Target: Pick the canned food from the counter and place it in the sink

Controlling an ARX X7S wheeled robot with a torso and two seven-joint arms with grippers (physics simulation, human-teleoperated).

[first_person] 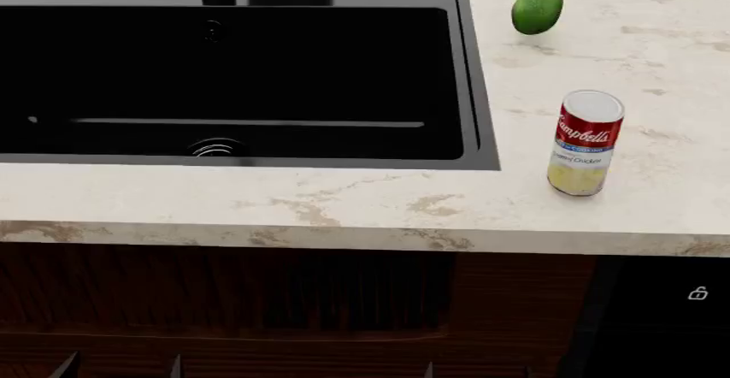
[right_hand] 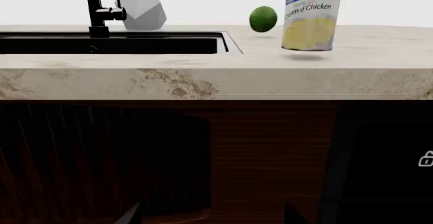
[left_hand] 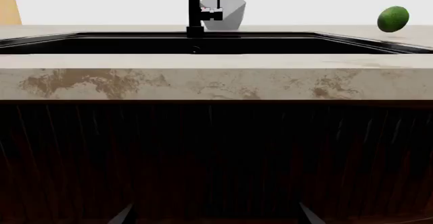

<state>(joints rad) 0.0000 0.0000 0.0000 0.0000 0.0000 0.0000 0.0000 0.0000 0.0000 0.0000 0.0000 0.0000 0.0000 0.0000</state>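
Canned food [first_person: 586, 143] stands upright on the counter [first_person: 342, 207], just beside the sink [first_person: 473, 79] at its 3 o'clock, near the front edge. Green fruit [first_person: 538, 10] sits at the can's 12 o'clock, apart from it. Faucet [right_hand: 95, 8] and a potted plant [right_hand: 141, 6] sit behind the basin. Sink holds nothing visible. Progress: zero, judging by layout; can untouched, pick and place both left. Both arms sit low, wrist cameras slightly above the countertop. Left end effector [left_hand: 213, 216] and right end effector [right_hand: 210, 214]: only finger tips show, spread apart, holding nothing. The right arm looks better placed, since the can sits closer in its wrist view.
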